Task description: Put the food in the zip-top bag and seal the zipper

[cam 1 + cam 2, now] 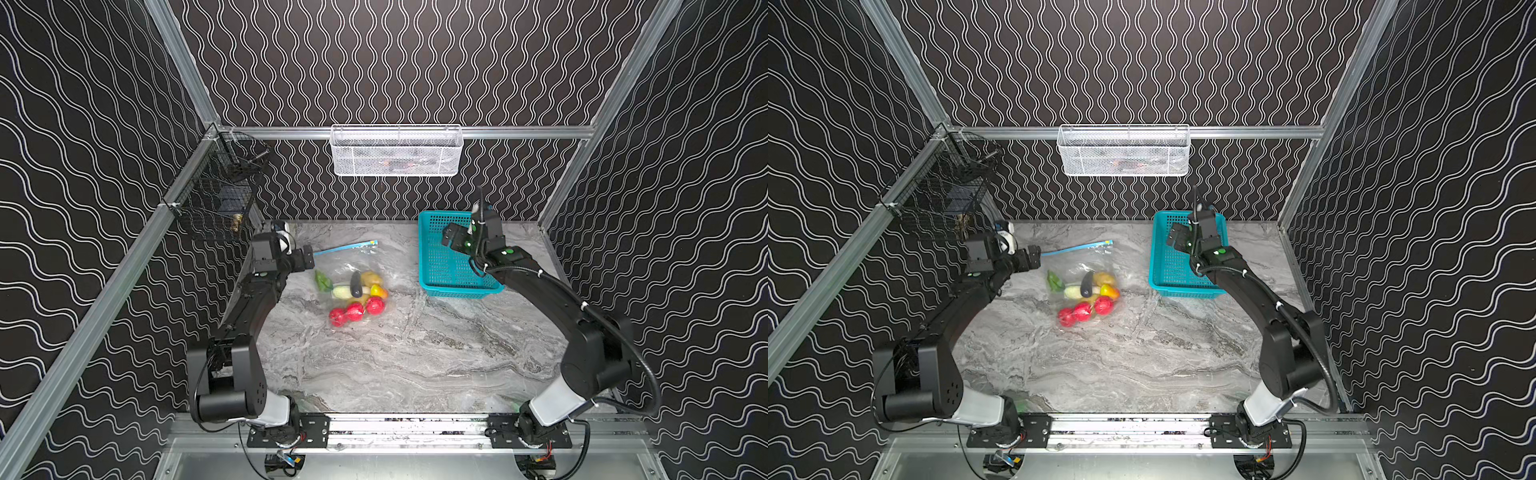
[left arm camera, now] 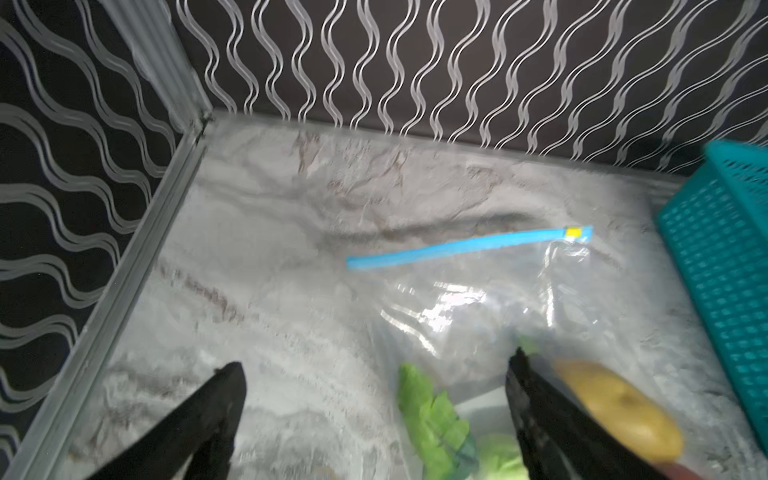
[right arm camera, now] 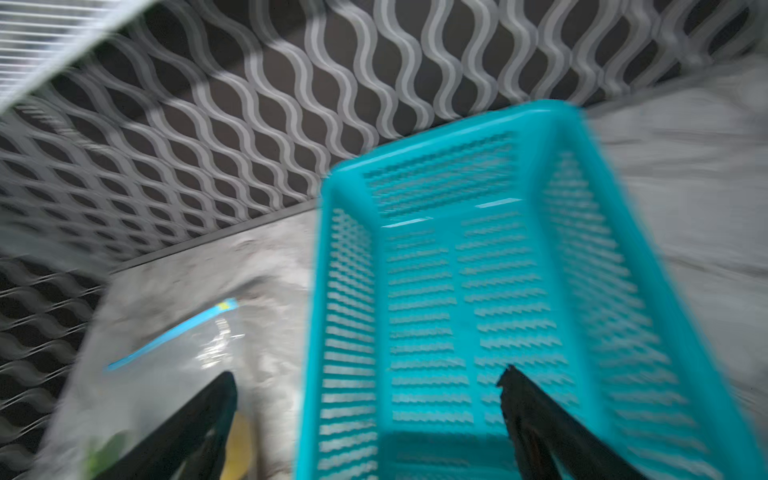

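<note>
On the marble table [image 1: 415, 353], food [image 1: 357, 291] is lying inside the clear bag [image 1: 353, 266], blue zipper [image 1: 345, 247] along its far edge; the left gripper [image 2: 374, 370] is hovering beside the bag, the right gripper [image 3: 370, 372] over the teal basket [image 1: 457, 291], both jaws gaping wide, empty.

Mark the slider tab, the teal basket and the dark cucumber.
slider tab [image 2: 574, 232], left wrist view, yellow face.
teal basket [image 1: 446, 270], in a top view, bare floor.
dark cucumber [image 1: 356, 284], in a top view, its middle.

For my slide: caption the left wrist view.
Open left gripper by clear plastic zip-top bag of toy vegetables; light-blue zipper strip beyond.
</note>
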Motion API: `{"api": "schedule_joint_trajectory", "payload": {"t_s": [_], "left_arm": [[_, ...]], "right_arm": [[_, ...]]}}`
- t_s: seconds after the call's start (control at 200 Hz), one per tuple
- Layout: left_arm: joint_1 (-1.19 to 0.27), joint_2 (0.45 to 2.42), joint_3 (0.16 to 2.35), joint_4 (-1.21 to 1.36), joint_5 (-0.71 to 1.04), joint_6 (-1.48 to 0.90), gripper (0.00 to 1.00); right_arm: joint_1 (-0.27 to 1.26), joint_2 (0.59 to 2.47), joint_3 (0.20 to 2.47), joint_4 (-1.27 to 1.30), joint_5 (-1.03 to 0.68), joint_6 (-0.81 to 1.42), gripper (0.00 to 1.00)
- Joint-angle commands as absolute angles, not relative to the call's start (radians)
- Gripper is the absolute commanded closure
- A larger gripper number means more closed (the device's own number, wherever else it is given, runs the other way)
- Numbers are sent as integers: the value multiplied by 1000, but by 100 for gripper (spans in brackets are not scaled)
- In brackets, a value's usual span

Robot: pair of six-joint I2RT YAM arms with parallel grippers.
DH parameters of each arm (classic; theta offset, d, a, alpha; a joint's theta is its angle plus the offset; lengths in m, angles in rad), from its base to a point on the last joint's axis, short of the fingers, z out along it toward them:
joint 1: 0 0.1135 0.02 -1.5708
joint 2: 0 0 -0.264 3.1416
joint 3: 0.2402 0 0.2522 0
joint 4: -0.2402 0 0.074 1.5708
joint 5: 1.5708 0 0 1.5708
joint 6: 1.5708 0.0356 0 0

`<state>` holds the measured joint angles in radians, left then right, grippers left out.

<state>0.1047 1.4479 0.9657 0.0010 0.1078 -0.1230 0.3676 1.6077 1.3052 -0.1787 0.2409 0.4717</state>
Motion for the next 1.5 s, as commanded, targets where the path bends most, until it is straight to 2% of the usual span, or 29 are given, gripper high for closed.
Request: {"api": "schedule_joint_trajectory", "payload": {"t_s": [0.0,0.245,0.435,0.536,0.681,0.771,0.886,0.946,1.011,1.091,1.296,1.496], "left_arm": [[106,1427,876,138,66,-134,1],[106,1415,582,525,52,-53,1],[106,1410,409,850,70,-62,1],[105,1404,401,841,108,-76,1],[106,1387,388,816,106,-62,1],[106,1387,357,824,118,-55,1],[105,1448,307,977,58,-65,1],[104,1472,343,907,20,-80,1],[104,1505,361,903,-20,-94,1],[103,1534,349,954,14,-79,1],[91,1536,319,1014,50,-52,1],[84,1550,272,1113,68,-35,1]], "right_arm": [[368,1547,1219,-181,482,530,1],[368,1350,872,114,636,449,1],[369,1334,799,84,884,445,1],[367,1376,809,48,947,428,1],[367,1388,771,63,945,422,1],[367,1339,678,180,930,394,1],[367,1271,546,360,847,287,1],[367,1248,493,444,792,234,1],[368,1237,461,499,794,213,1],[366,1238,441,564,837,165,1],[350,1301,348,854,909,25,1],[316,1412,270,1147,877,-89,1]]}}
